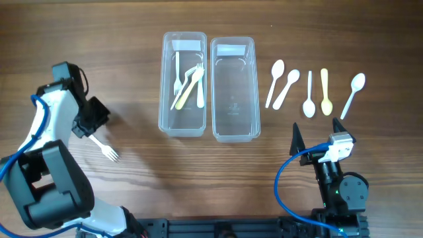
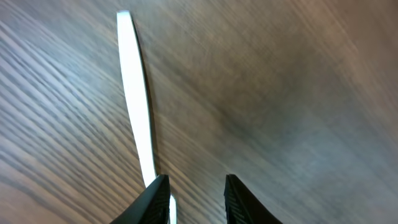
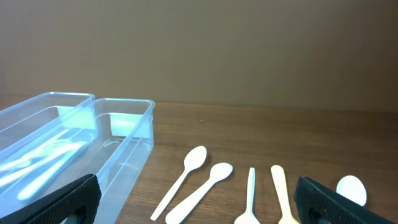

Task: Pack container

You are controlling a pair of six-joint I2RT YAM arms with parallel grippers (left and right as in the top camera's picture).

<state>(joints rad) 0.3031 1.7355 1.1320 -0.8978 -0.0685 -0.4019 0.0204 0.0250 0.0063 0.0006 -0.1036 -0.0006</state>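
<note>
Fork [image 2: 137, 106] — just beside left tool [image 2: 196, 182]

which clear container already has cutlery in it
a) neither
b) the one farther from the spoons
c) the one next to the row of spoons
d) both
b: the far container holds several white and cream pieces of cutlery, while the near container beside the spoons shows only its bare floor.
</note>
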